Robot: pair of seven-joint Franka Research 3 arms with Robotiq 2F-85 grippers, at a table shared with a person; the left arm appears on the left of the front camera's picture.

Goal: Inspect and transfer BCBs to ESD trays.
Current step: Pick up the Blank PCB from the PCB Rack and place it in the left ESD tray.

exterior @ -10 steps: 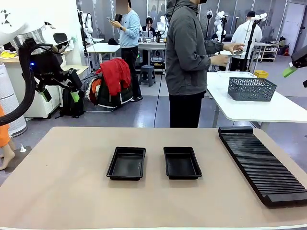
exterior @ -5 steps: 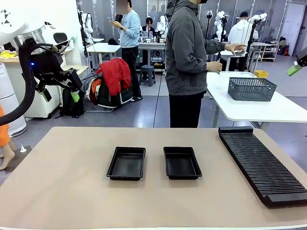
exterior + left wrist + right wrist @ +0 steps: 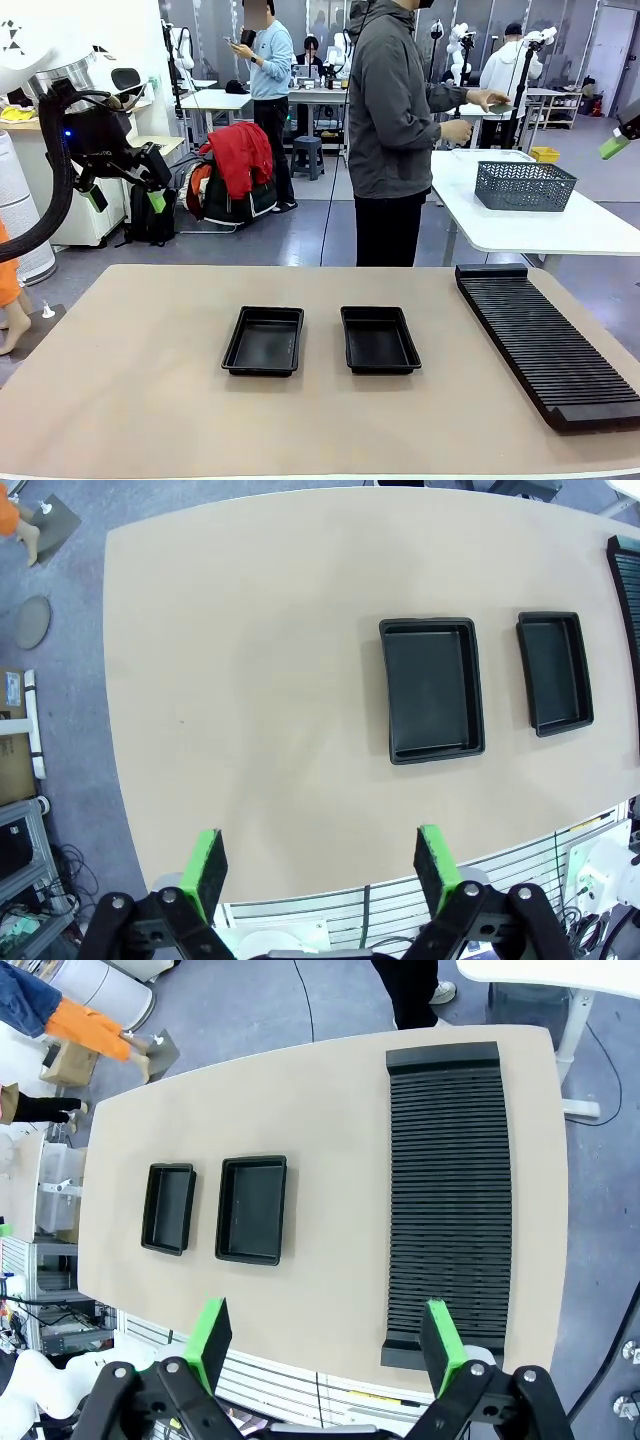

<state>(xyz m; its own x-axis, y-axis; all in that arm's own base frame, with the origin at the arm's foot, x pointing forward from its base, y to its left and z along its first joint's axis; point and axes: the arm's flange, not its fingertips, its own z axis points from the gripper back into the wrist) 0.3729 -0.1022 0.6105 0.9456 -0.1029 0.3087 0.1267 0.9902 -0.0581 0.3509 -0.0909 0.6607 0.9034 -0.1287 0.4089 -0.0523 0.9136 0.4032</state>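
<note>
Two black ESD trays, one on the left (image 3: 264,340) and one on the right (image 3: 379,339), lie side by side mid-table, both empty. The BCBs are out of view. My left gripper (image 3: 127,200) hangs open high above the table's left edge; its wrist view shows the open gripper (image 3: 322,870) over the table's edge, with both trays (image 3: 432,690) (image 3: 554,672) beyond. A green fingertip (image 3: 613,147) of my right gripper shows at the right border. In its wrist view the right gripper (image 3: 325,1345) is open, high above the trays (image 3: 168,1208) (image 3: 252,1209).
A long black slotted rack (image 3: 548,335) (image 3: 448,1195) lies along the table's right side. A person (image 3: 390,120) stands at the far side, turned toward a white side table (image 3: 560,230) holding a grey mesh basket (image 3: 523,185).
The right gripper's fingertip has drifted slightly right. The person's hands have shifted a little at the side table. The left arm has not moved.
</note>
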